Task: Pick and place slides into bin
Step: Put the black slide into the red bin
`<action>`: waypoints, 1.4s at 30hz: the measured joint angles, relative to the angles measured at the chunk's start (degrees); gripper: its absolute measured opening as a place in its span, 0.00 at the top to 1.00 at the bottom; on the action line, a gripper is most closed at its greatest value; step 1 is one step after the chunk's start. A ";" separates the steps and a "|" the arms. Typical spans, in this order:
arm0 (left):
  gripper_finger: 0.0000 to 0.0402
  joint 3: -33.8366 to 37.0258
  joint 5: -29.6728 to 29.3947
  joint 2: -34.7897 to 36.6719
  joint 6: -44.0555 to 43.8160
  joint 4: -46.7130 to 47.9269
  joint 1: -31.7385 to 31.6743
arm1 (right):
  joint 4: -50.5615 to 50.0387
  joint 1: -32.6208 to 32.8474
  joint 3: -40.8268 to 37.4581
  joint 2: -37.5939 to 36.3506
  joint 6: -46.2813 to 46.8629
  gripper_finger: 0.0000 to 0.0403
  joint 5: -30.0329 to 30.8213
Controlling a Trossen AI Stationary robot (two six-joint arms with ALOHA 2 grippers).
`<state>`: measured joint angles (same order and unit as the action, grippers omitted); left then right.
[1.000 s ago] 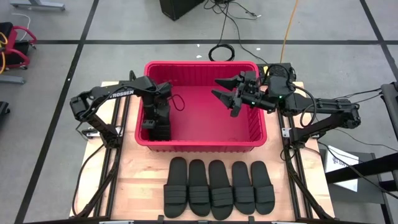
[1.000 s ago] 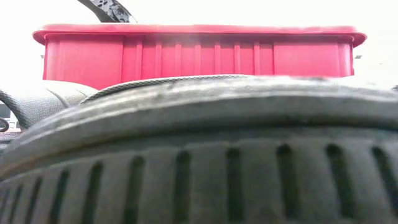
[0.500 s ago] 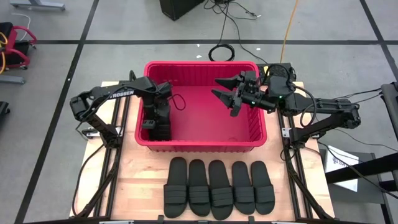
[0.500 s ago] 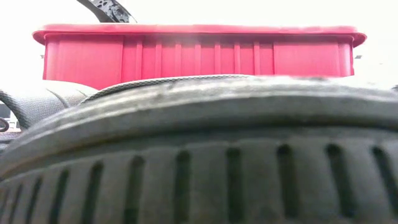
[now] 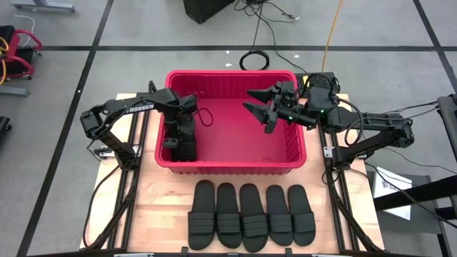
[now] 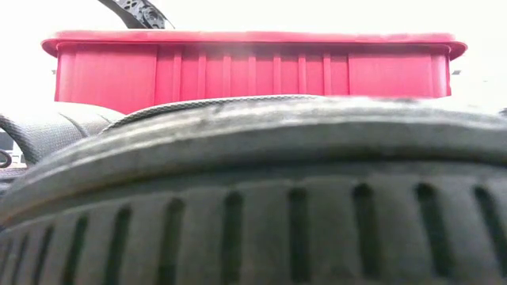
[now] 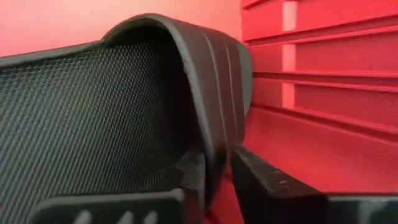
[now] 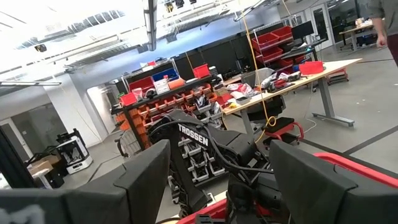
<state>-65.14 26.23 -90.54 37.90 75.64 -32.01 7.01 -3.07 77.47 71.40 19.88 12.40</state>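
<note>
The red bin (image 5: 228, 73) stands at the table's far middle. My left gripper (image 5: 178, 137) reaches down into the bin's left side and is opening to let go of one black slide (image 5: 184, 148). In the left wrist view the slide's ribbed strap (image 7: 205, 74) arches over its textured footbed (image 7: 81, 118), close to the bin's wall (image 7: 323, 74). My right gripper (image 5: 255, 108) hangs open and empty above the bin's right part. Several more slides (image 5: 243, 214) lie sole down in a row on the table near its front edge. My left gripper has the edge of the slide's strap (image 7: 214, 146) between its two opening fingers, one finger (image 7: 193, 177) inside under the strap and the other (image 7: 261, 183) outside it. The fingers come from above, pointing down into the bin. Whether the slide rests on the bin's floor I cannot tell.
In the low view the nearest slide of the row (image 6: 253, 206) fills the front, with the bin's near wall (image 6: 253, 71) behind it. Bare red floor shows in the bin's middle (image 5: 235, 135). Cables lie on the room's floor beyond the table.
</note>
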 joint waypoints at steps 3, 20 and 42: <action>0.72 0.00 -1.38 -0.02 -0.59 -0.30 0.00 | 0.02 0.00 0.00 0.00 0.00 0.34 0.00; 0.45 0.00 -12.62 -0.02 -2.47 -2.36 0.02 | 0.00 0.00 0.00 0.00 0.00 0.34 -0.02; 0.44 -9.49 -23.75 0.00 -5.37 -3.64 -0.22 | -0.20 -1.49 0.00 -0.02 0.42 0.34 -0.37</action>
<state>-74.64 2.48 -90.54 32.52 72.00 -32.23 6.81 -4.56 77.47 71.37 20.29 12.03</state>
